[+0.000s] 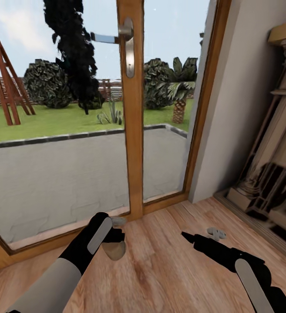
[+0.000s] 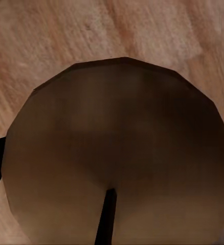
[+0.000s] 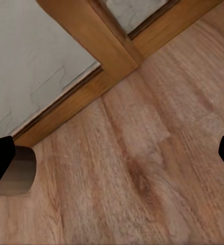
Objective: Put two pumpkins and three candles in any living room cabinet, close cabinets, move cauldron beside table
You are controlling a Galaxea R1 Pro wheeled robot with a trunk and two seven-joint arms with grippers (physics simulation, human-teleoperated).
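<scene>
A beige candle point(image 1: 114, 250) is held pinched in the jaws of the left gripper point(image 1: 112, 238), above the wooden floor point(image 1: 160, 269) just in front of the glazed door frame point(image 1: 133, 130). In the left wrist view the candle point(image 2: 117, 153) is seen close up. The right gripper point(image 1: 190, 238) is seen low over the floor, right of the frame; its jaws are spread, with nothing between them.

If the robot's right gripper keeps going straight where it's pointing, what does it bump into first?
Probably the wooden floor. The right gripper is open and empty, angled down at bare boards, with the glass door's wooden frame further along. Depth is hard to judge.
</scene>
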